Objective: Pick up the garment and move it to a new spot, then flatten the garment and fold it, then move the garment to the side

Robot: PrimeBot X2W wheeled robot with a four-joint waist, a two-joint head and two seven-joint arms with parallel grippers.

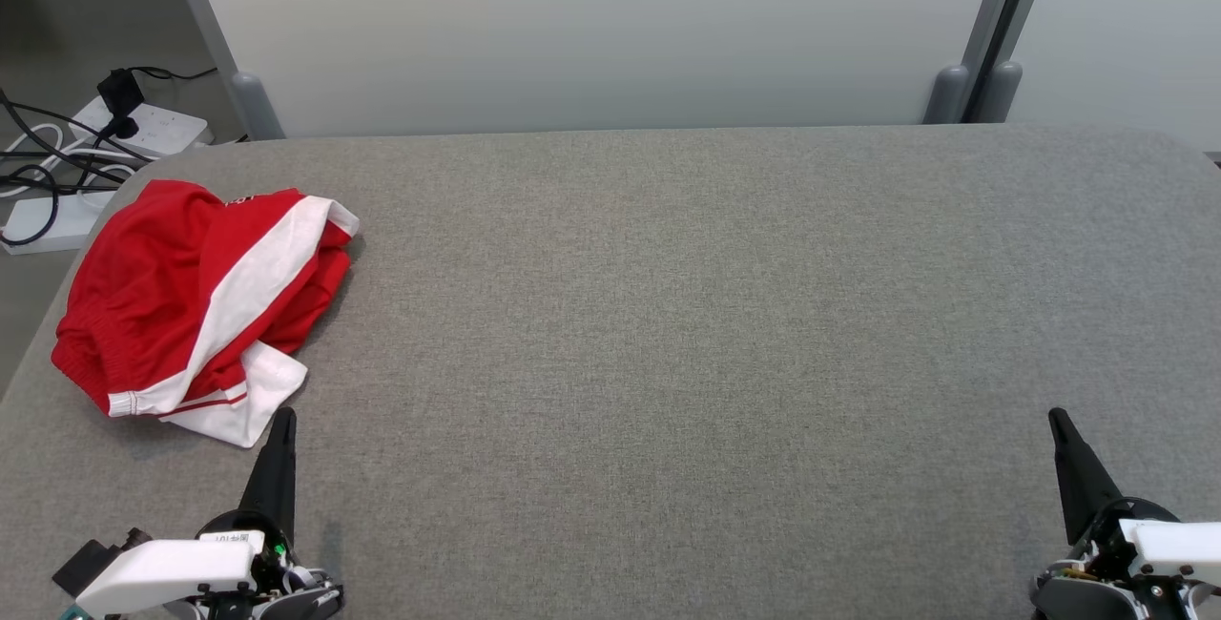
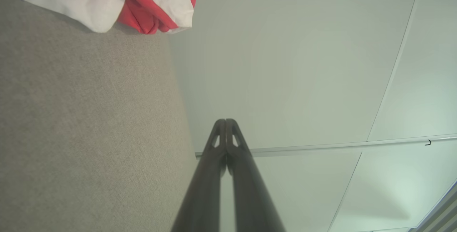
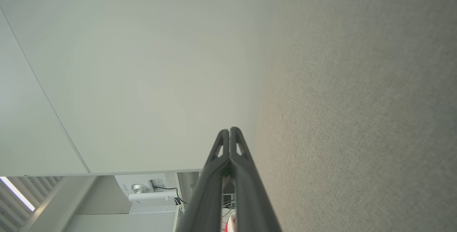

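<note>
Red fabric with a broad white band makes up the one crumpled sports garment (image 1: 191, 305) on the grey woven-cloth bench (image 1: 668, 334). There are two tools. The dark, long-fingered left tool (image 1: 282, 418) and its twin, the right tool (image 1: 1057, 418), sit low at either near corner of the bench with their tips pointing away from the robot. Each tool is pressed narrow, fingers together at the tips, with nothing between them. The left wrist view (image 2: 226, 121) and the right wrist view (image 3: 229, 130) both show this.

The garment lies ahead of the left tool and off to its outer side, far across the bench from the right tool. Its nearest part is a loose white corner just beside the left tool's tip. In the left wrist view a strip of bare bench (image 2: 89, 135) separates them, so they are apart.

The garment (image 2: 107, 0) is bunched in a loose heap, its red panels folded over one another. The white band runs slantwise across the top, and a gathered red waistband edge sits on the side farthest from the tool. Thin red stripes cross the white trim near the corner.

Beyond the garment, off the bench, two white power strips (image 1: 143, 129) with black cables (image 1: 38, 157) lie on the floor.
</note>
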